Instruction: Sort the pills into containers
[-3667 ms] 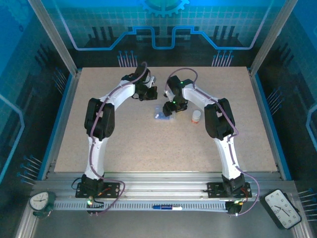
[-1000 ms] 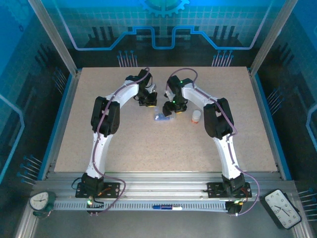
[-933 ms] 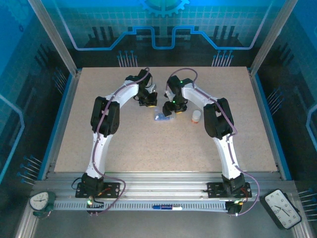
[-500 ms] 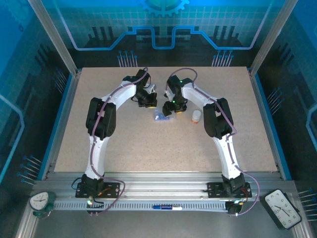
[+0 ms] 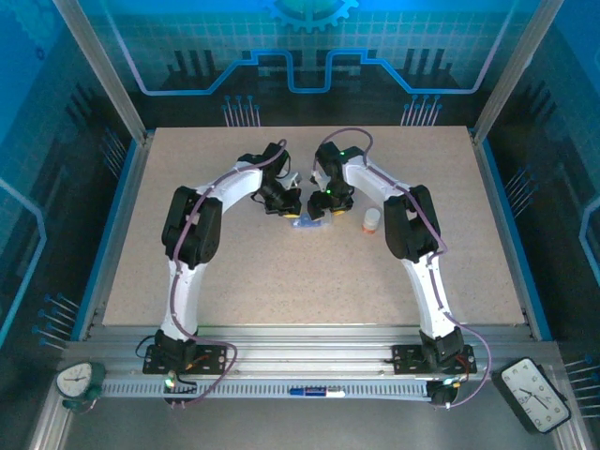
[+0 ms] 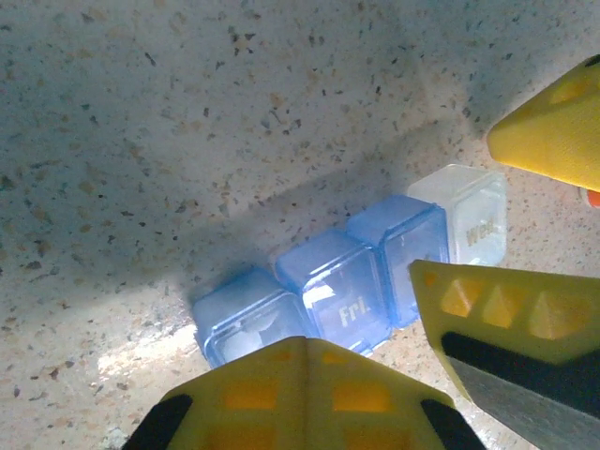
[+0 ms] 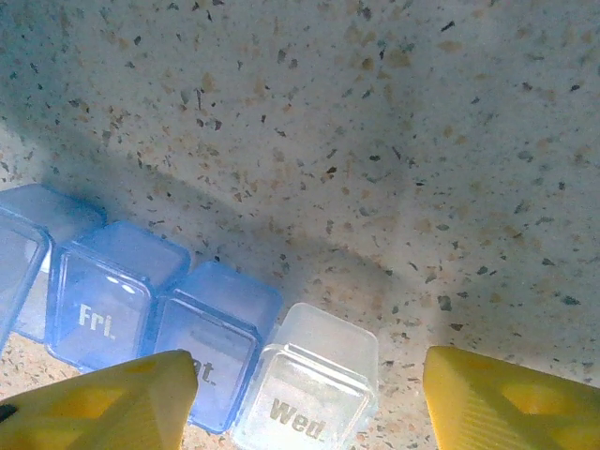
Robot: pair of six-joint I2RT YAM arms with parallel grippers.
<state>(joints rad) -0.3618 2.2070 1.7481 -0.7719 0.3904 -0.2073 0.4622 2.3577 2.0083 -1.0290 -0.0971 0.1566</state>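
**On the bench's far half, between two pincers: blue pill box**

On the speckled bench [image 5: 234,272], a little beyond centre: pill box [image 5: 309,224] lying flat, translucent blue, compartments [image 6: 336,291] in one row. Read "Fri." on one blue lid and "Wed." on the clear end compartment [image 7: 305,384]. Part-hidden label on the blue cell between them, ending in "t.". Contents too blurred to name.

Just left of the box: left pincer [image 5: 292,212], closed. Yellow fingers [image 6: 300,394] pressed together with only a seam between, nothing pinched. Tip hanging over the blue end of the row in the left wrist view. Touching a lid or not: cannot tell.

Over the clear end: right pincer [image 5: 323,212], jaws apart, one either side of that cell. From the right wrist view, one finger [image 7: 103,403] overlapping the edge of the blue cells. Other finger [image 7: 506,403] apart from the "Wed." cell, bare bench between. No squeeze on the box seen.

Just right of that, apart from the box: small orange bottle [image 5: 372,220], white cap, upright.

Farther out: both arms bowed inward from bases at the near edge. Along the near rail, a pen [image 5: 314,391]; round clock [image 5: 77,380] at the left corner, tilted clock [image 5: 534,394] at the right.
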